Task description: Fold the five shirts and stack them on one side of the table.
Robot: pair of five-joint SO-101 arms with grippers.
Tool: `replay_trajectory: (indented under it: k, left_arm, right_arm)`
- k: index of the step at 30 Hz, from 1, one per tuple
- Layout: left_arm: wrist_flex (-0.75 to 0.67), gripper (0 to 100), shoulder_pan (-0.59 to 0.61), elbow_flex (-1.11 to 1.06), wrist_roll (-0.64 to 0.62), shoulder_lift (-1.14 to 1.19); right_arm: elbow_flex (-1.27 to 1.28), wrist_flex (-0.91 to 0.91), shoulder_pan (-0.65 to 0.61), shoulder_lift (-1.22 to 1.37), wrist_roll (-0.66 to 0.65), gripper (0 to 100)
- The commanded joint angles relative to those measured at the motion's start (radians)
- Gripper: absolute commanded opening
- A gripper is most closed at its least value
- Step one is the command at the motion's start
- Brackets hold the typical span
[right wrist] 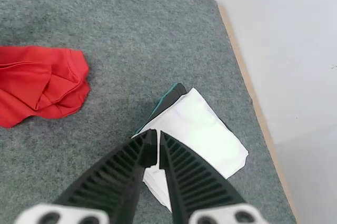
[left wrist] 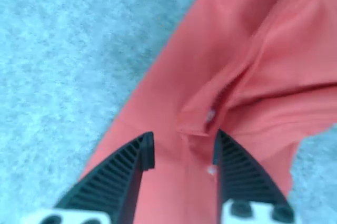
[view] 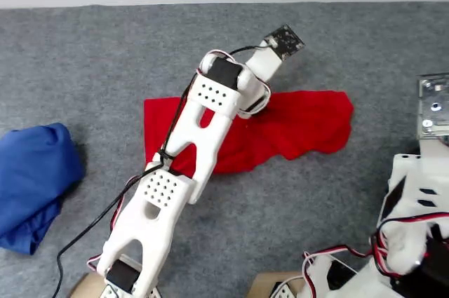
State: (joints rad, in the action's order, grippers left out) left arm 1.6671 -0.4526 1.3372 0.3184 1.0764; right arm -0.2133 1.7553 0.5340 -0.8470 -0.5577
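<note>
A red shirt (view: 302,126) lies crumpled and partly spread in the middle of the grey carpeted table (view: 105,59). The left arm (view: 203,130) stretches over it from the near edge. My left gripper (left wrist: 181,150) is open just above the red shirt (left wrist: 253,50), its jaws on either side of the buttoned collar placket (left wrist: 210,116). My right gripper (right wrist: 157,138) is shut and empty, hovering over a folded white shirt (right wrist: 202,134) that lies on a dark green one (right wrist: 169,96). The red shirt (right wrist: 42,81) lies farther off in that view. A bunched blue shirt (view: 35,179) lies at the far left.
The right arm (view: 414,228) is drawn back at the near right corner. The table's edge (right wrist: 251,89) and a pale wall run close beside the folded stack. Bare carpet lies between the red and blue shirts.
</note>
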Motion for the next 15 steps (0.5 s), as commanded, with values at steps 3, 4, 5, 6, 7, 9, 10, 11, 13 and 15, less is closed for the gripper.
replay_trajectory:
  k: [3,4,5,6,7,9,10,11,13,15]
  left_arm:
    - [-0.025,19,-0.020,0.002,-0.014,-0.071]
    - [-0.048,19,-0.020,-0.015,-0.014,-0.071]
    - [-0.080,19,-0.020,-0.038,-0.014,-0.071]
    - [-0.110,19,-0.020,-0.061,-0.014,-0.071]
    - [-0.143,19,-0.017,-0.085,-0.012,-0.071]
    - [-0.198,19,-0.011,-0.122,-0.012,-0.071]
    - [-0.218,19,-0.006,-0.133,-0.012,-0.071]
    - [-0.233,19,0.002,-0.140,-0.012,-0.071]
    - [-0.250,19,0.011,-0.147,-0.012,-0.071]
    - [-0.259,19,0.023,-0.157,-0.012,-0.071]
  right_arm:
    - [-0.002,0.031,0.007,0.004,0.005,1.0]
    - [-0.002,0.031,0.007,0.004,0.005,1.0]
    - [-0.002,0.031,0.007,0.004,0.005,1.0]
    - [-0.002,0.031,0.007,0.004,0.003,1.0]
    - [-0.002,0.031,0.007,0.004,0.003,1.0]
    - [-0.002,0.031,0.007,0.004,0.003,1.0]
    - [-0.002,0.031,0.007,0.004,0.003,1.0]
    - [-0.002,0.031,0.007,0.004,0.003,1.0]
    - [-0.002,0.031,0.007,0.004,-0.009,1.1]
    - [-0.002,0.031,0.007,0.004,-0.032,1.1]
